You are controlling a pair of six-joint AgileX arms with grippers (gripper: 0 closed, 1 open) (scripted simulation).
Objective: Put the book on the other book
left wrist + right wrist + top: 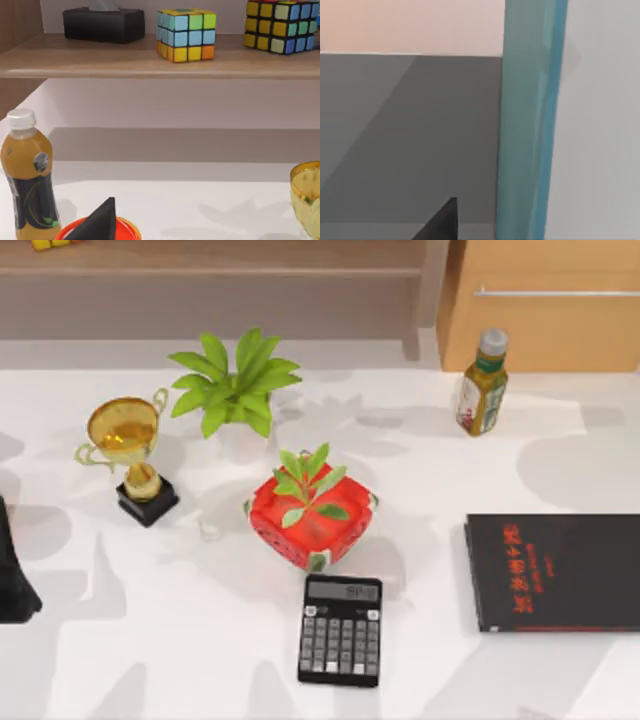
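Note:
The other book [555, 572] is thin and black with red characters, and it lies flat at the table's right edge. The book [530, 125] appears as a tall light teal-blue band very close in the right wrist view. A dark tip of my right gripper [442, 222] rises just beside it, with a small gap between them; whether it holds the book is not clear. My left arm [15, 570] rests at the table's left edge, and its gripper [100, 222] points toward the shelf at the back.
A black calculator [340, 630] lies at the front centre, behind it a red pot with a plant [312, 515]. A gold trophy [135, 455], a green plant [235, 385] and a bottle [482, 385] stand farther back. A shelf [150, 57] holds cubes and a tissue box.

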